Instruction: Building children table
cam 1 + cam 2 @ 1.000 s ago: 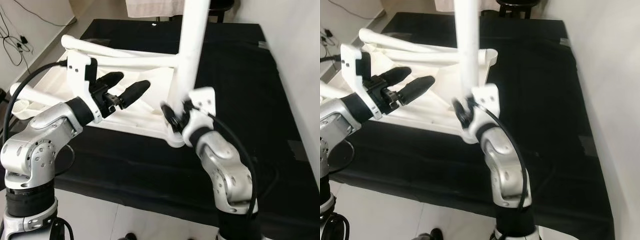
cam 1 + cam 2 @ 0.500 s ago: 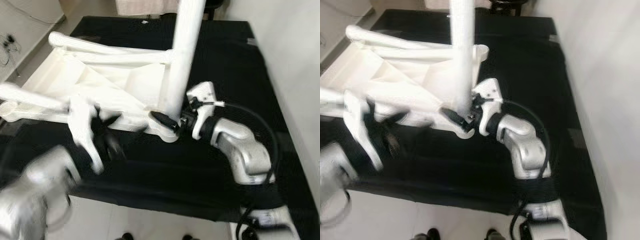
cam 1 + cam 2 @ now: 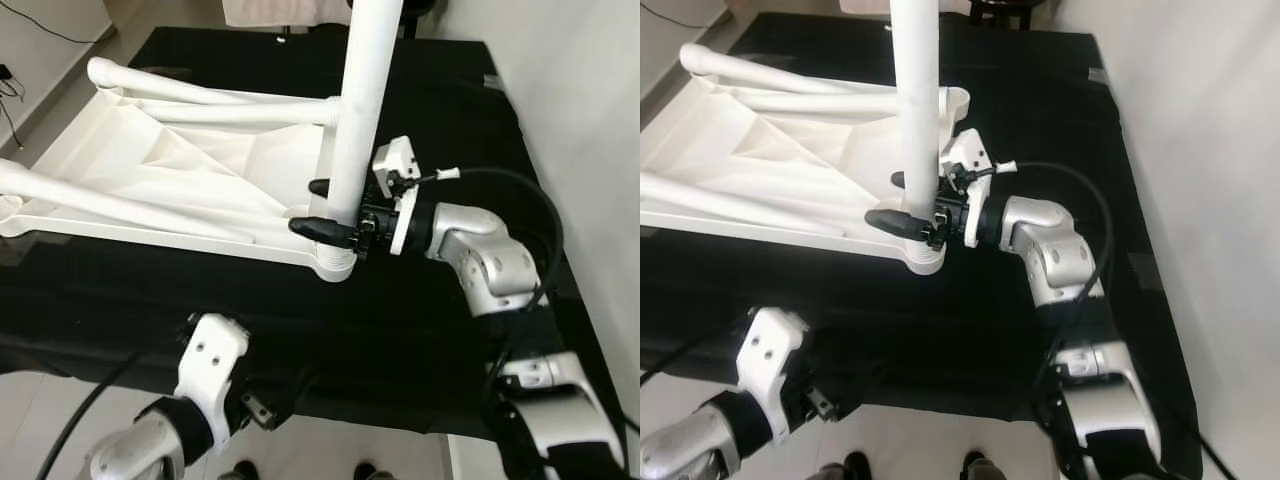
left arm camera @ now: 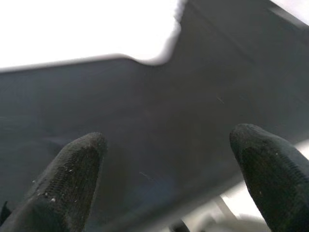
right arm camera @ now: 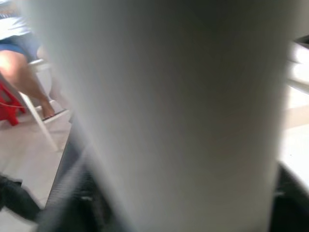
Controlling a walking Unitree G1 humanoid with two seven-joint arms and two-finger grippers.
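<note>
down low, right tool clamped around upright white leg at tabletop corner; left tool spread, unladen.

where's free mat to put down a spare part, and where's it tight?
Free: the black mat between the white tabletop and the wall, and the near strip between the tabletop's edge and the left gripper. Tight: the near corner, where the right gripper straddles the upright leg.
</note>
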